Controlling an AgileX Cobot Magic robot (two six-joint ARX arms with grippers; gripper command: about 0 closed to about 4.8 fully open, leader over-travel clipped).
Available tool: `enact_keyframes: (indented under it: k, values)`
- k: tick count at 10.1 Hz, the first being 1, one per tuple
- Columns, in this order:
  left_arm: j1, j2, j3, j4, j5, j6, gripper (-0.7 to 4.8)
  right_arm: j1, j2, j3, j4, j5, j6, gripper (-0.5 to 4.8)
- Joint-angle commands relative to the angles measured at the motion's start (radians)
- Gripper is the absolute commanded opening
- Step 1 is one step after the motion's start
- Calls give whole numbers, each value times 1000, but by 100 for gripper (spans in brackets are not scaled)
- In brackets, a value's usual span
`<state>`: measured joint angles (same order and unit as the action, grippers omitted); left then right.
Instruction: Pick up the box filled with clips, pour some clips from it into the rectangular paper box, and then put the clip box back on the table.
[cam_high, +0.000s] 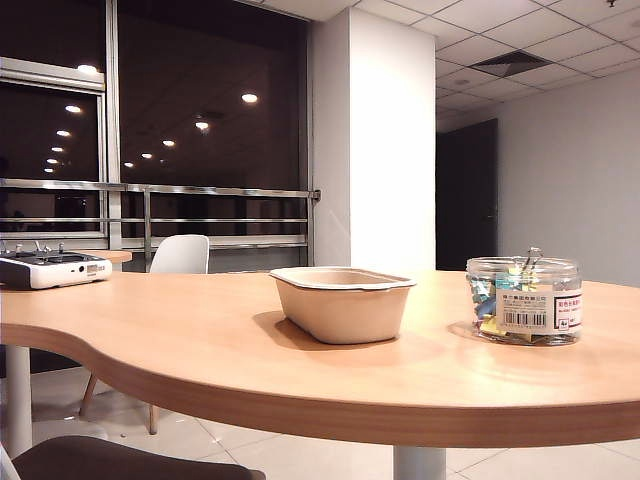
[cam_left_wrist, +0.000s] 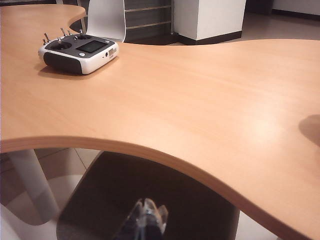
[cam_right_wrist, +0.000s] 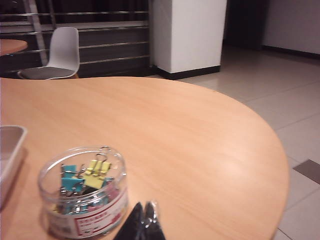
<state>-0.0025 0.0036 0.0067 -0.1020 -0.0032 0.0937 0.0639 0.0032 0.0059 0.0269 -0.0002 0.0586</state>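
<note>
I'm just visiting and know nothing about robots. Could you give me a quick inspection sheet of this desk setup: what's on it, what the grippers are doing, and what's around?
Surface: light-brown wood-grain table with a curved edge, no spills seen.
Job's things: round clear plastic jar with a white barcode label, upright, no lid seen, holding coloured binder clips; beige shallow paper tray stands apart, to the jar's left in the exterior view.
Clutter: white and black handheld controller on the table's far left part.
Grippers: left gripper shut, empty, off the table's near edge; right gripper shut, empty, just short of the jar.
Cables: nothing seen.
Surroundings: white chair, metal railing, dark windows, white pillar.
</note>
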Motion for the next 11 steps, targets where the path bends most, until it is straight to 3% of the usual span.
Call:
enact_keyframes:
  k: [1, 5, 6, 7, 11]
  values:
    - [0, -1, 0, 6, 3, 3, -6, 1, -2, 0, 7, 28, 1, -1]
    - [-1, -1, 1, 6, -2, -3, -6, 1, -2, 21, 13, 27, 1, -1]
    - [-1, -1, 31, 3, -9, -146, -5, 1, 0, 89, -7, 28, 2, -1]
    - [-1, 6, 101, -34, -8, -211, -5, 1, 28, 187, -63, 45, 15, -2]
    - [-1, 195, 342, -53, -10, -303, -5, 1, 287, 479, -93, 73, 107, -2]
